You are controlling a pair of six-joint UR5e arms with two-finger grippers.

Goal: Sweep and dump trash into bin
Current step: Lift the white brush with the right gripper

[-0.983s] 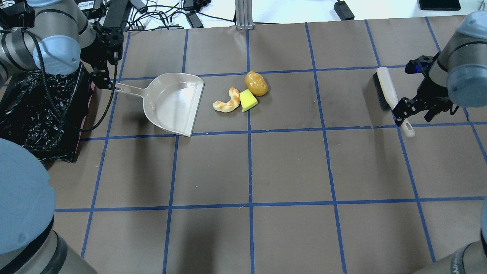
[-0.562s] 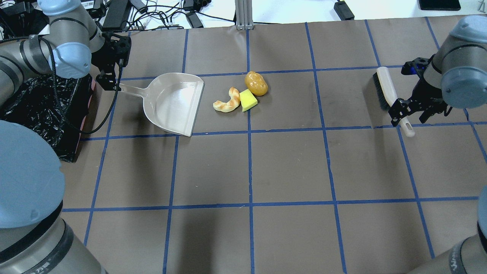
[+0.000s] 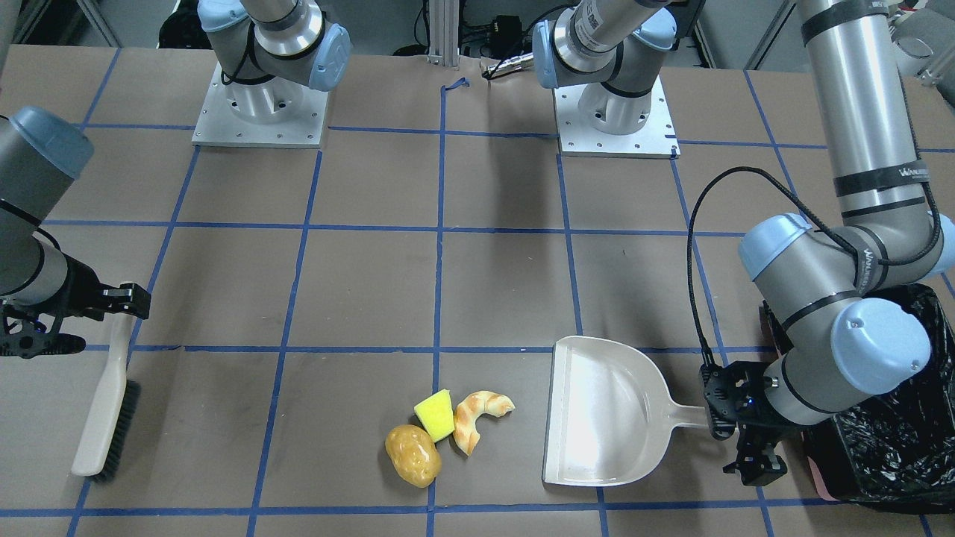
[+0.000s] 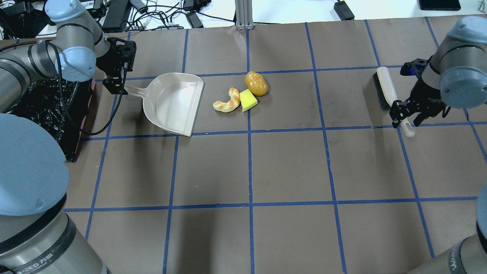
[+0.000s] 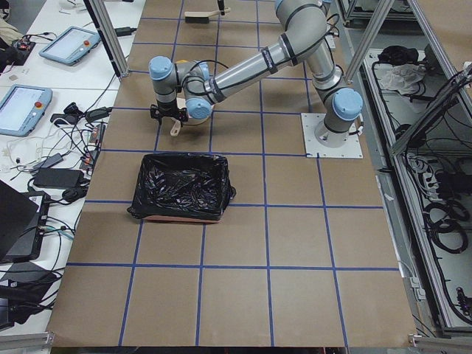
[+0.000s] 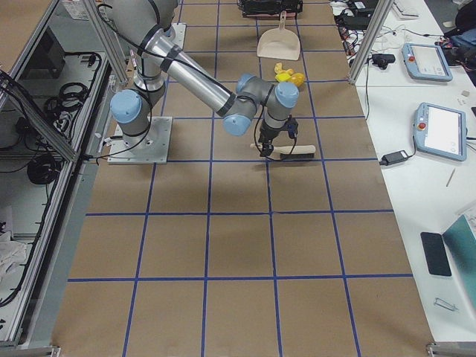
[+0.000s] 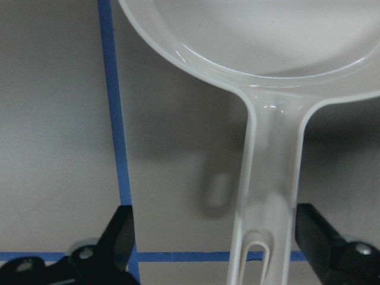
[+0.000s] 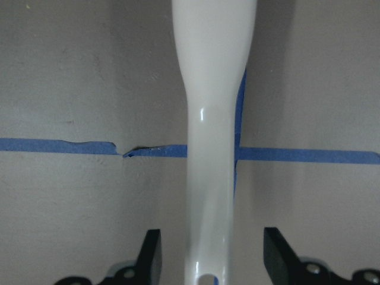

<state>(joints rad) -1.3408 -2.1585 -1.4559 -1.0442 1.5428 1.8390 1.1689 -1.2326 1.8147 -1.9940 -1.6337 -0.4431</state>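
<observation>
Overhead, trash: I see the glossy golden-brown potato-like lump (image 4: 256, 83), the yellow-green sponge wedge (image 4: 248, 100) and the curved orange-white shrimp (image 4: 227, 102) bunched together on the brown, blue-taped counter (image 4: 289, 167). They lie midway along it, toward the edge far from the robot.
Overhead, tools: the beige plastic dustpan (image 4: 173, 102) lies empty with its mouth facing the trash, near it but apart. The white-backed, black-bristled hand brush (image 4: 386, 89) lies toward the counter's right end.
Overhead, bin: the black-bag-lined rectangular bin (image 4: 38, 101) stands at the left end.
Overhead, arms: the left pincer (image 4: 116, 86) hangs at the dustpan's handle tip and the right pincer (image 4: 406, 116) over the brush handle.
Front-facing: no piece is in the pan, and both tools lie flat.
Left-end view: the bin shows only crinkled bag inside, as far as I can tell.
Right-end view: too small to add anything.
Left wrist: released, fingers spread either side of the pan handle, which sits off-centre between them.
Right wrist: released, with a gap on both sides of the brush handle.
Progress: I judge nothing is swept yet. Gripping both tools, sweeping, carrying and dumping all remain.
</observation>
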